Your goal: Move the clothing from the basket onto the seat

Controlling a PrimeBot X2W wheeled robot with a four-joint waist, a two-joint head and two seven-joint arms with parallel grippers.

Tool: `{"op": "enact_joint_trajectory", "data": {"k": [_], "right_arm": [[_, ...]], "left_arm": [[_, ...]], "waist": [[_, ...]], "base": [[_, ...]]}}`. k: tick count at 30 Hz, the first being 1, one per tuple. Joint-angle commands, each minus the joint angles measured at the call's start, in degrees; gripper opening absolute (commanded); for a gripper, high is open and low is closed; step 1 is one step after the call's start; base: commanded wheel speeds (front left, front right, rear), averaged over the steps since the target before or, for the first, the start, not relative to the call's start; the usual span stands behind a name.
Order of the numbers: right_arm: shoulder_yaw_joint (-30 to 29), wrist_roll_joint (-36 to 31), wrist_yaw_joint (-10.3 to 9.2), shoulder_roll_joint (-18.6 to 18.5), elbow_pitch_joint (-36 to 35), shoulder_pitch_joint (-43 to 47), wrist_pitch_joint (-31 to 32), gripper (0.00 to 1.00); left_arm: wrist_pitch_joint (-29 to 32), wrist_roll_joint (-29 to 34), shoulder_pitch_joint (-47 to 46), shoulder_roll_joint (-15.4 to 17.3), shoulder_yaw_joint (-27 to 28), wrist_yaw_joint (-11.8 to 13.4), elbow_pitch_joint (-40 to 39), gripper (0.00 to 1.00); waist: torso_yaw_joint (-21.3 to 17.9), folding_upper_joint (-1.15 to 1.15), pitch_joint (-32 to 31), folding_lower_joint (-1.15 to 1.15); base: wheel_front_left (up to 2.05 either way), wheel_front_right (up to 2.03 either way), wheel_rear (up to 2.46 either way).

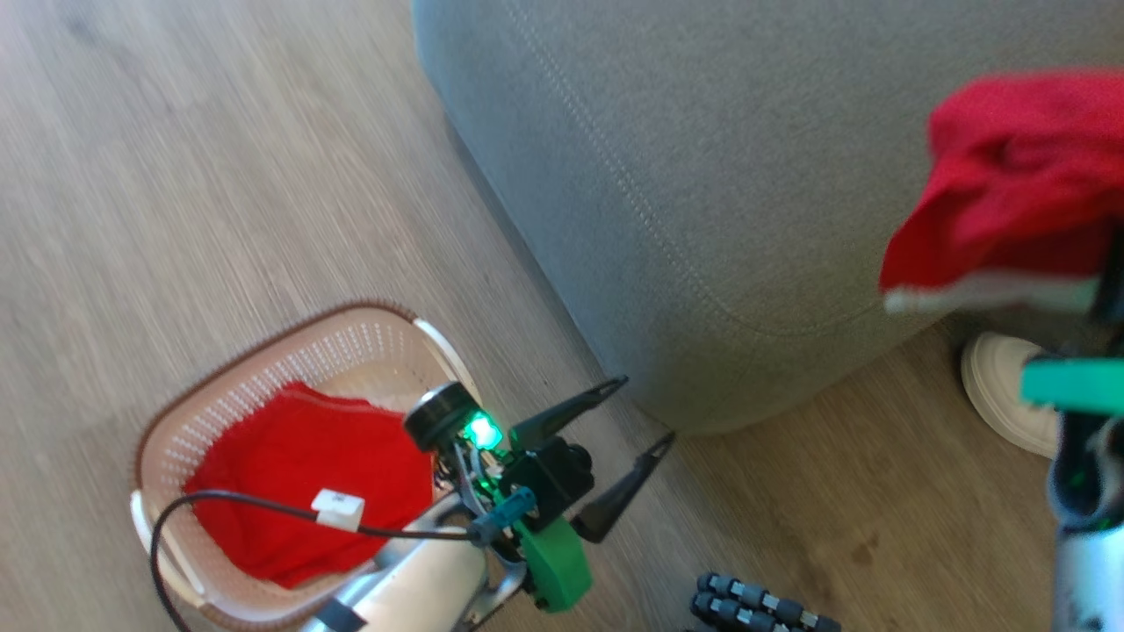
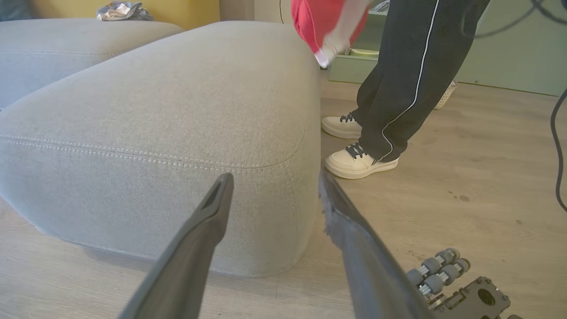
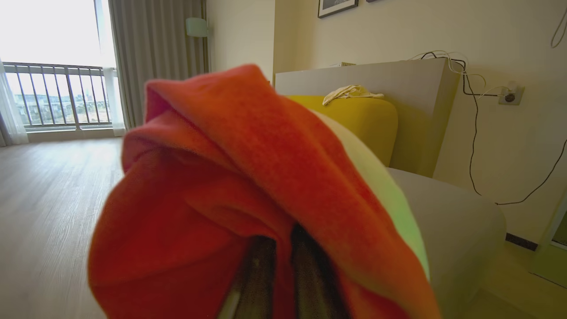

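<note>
The cream basket (image 1: 263,351) stands on the floor at the lower left with red clothing (image 1: 290,474) lying inside it. My left gripper (image 1: 647,407) hangs open and empty to the right of the basket, its fingers (image 2: 212,221) pointing at the rounded corner of the grey seat (image 1: 702,175). My right gripper (image 3: 283,248) is shut on a second red garment (image 3: 248,177) with a white hem. That garment (image 1: 1019,175) hangs in the air over the seat's right side and drapes over the fingertips. It also appears as a red garment (image 2: 319,17) above the seat (image 2: 155,110).
A person in dark trousers (image 2: 407,66) and pale shoes (image 2: 359,161) stands on the wooden floor just right of the seat; one shoe (image 1: 1005,395) is near my right arm. My base's grey rollers (image 1: 764,606) sit low on the floor. A yellow cushion (image 3: 354,119) lies behind the seat.
</note>
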Motion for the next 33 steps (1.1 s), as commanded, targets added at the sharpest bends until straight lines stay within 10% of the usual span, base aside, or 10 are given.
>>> {"op": "enact_joint_trajectory", "data": {"k": [1,33], "right_arm": [[-0.03,0.75,0.4,-1.83,-1.88,-3.58,-0.13,0.0],[-3.02,11.1,0.4,-20.96,33.39,-47.7,-0.13,0.0]], "left_arm": [[-0.28,0.58,-2.73,0.55,1.51,-0.06,-1.97,1.0],[-0.28,2.34,-13.56,8.52,-6.14,0.07,-2.93,1.0]], "waist": [[-0.23,0.0,2.7,0.0],[6.73,0.0,23.08,0.0]], "base": [[0.0,0.0,0.0],[0.0,0.0,0.0]]}}
